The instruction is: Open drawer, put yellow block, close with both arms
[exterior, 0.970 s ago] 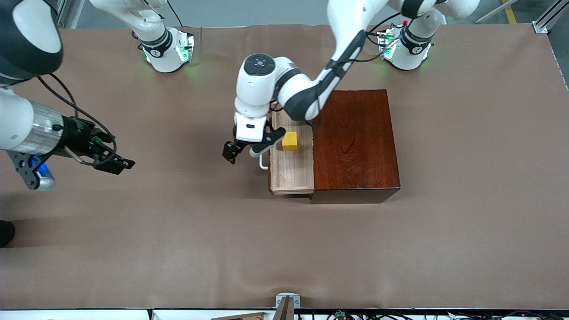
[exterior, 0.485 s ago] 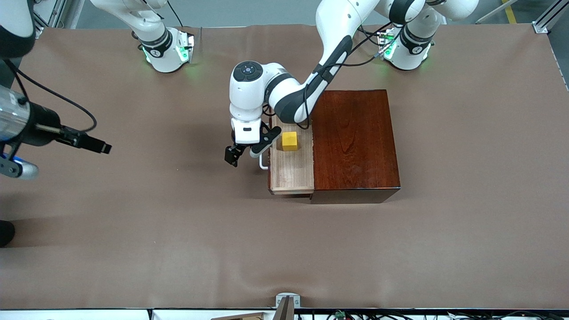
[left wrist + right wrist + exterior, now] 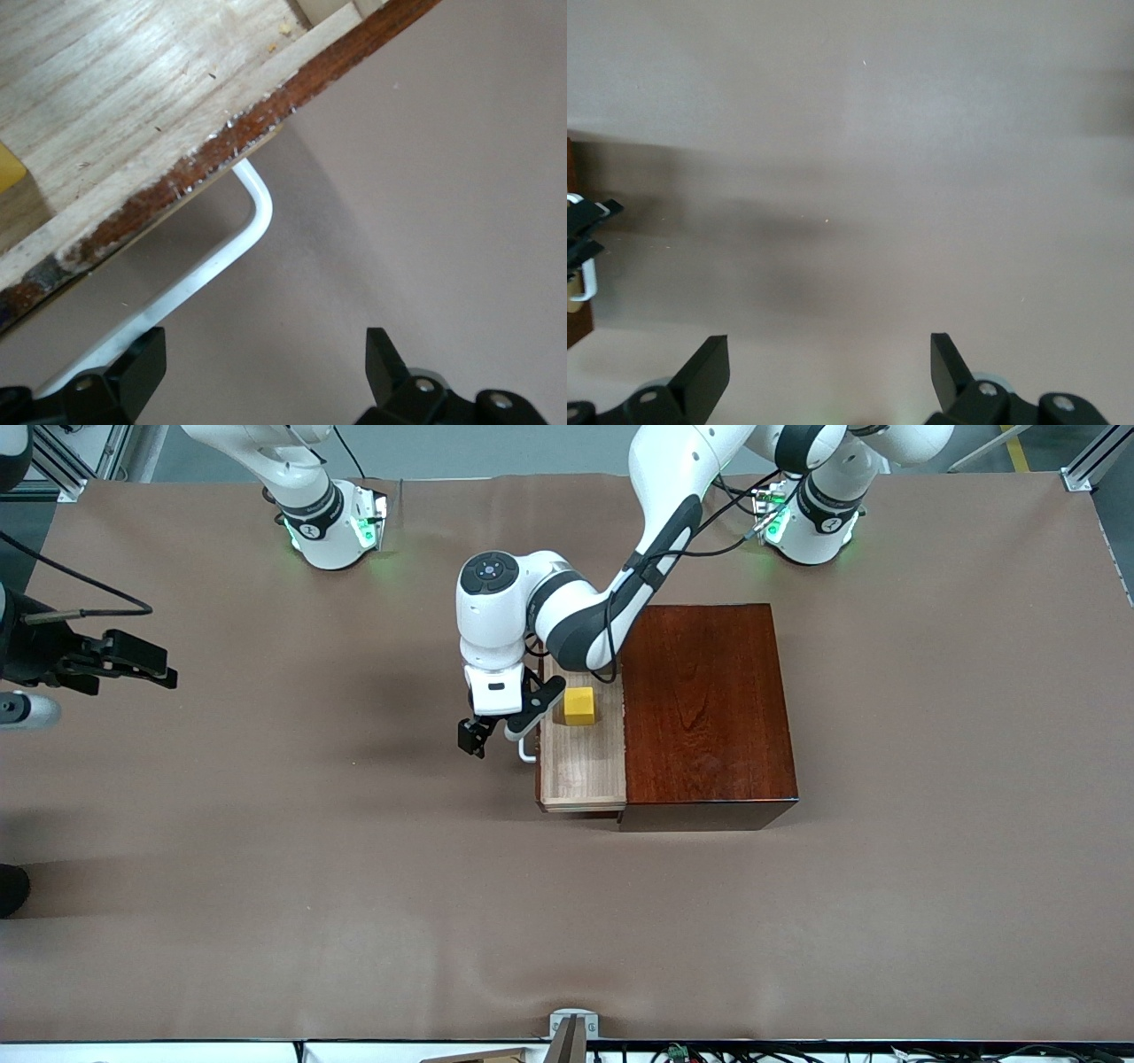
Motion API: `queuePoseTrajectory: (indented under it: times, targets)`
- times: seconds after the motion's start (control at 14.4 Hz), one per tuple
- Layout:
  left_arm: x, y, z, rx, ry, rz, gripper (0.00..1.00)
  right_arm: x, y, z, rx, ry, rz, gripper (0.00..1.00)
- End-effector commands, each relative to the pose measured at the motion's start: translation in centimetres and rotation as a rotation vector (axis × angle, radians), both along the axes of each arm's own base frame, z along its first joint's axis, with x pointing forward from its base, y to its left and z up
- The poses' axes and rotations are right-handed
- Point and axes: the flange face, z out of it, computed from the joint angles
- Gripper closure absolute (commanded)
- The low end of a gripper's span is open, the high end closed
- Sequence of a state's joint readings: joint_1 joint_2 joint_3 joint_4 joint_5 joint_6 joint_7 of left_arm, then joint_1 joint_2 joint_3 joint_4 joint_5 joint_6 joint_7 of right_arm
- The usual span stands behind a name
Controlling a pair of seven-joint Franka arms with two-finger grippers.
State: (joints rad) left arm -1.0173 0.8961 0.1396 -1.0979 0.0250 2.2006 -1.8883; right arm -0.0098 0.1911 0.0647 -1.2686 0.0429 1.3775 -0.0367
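Left gripper (image 3: pixel 498 736) sits just in front of the drawer (image 3: pixel 580 766), fingers (image 3: pixel 133 367) spread apart and empty, one of them close beside the white U-shaped handle (image 3: pixel 526 751); over the last second it has mainly lowered a little beside the handle. Contact with the handle: cannot tell from either view. Drawer stands pulled out of the dark wooden box (image 3: pixel 709 708), toward the right arm's end of the table. Yellow block (image 3: pixel 578 706) rests on the drawer floor, unmoved. Right gripper (image 3: pixel 133 664), fingers (image 3: pixel 704 367) also apart and holding nothing, has swung away toward the table edge at its own end and now hangs well apart from the box. Judgement: open and place steps done; closing remains, and the left arm looks set to push the drawer front while the right is not yet in place to help
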Motion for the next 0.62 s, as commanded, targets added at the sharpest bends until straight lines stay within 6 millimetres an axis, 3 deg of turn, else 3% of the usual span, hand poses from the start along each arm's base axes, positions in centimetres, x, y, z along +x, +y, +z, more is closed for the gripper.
queuePoseTrajectory:
  times: [0.0, 0.28, 0.55]
  targets:
    - [0.8, 2.2, 0.2, 0.144, 0.030, 0.020, 0.00, -3.4, -0.3, -1.5, -0.024, -0.035, 0.060, 0.00]
    - [1.6, 4.7, 0.9, 0.267, 0.103, -0.019, 0.00, -4.7, -0.2, -2.0, -0.024, -0.066, 0.058, 0.00]
    - [1.3, 6.5, 0.9, 0.361, 0.187, -0.047, 0.00, -4.7, -1.7, -2.0, -0.029, -0.058, 0.036, 0.00]
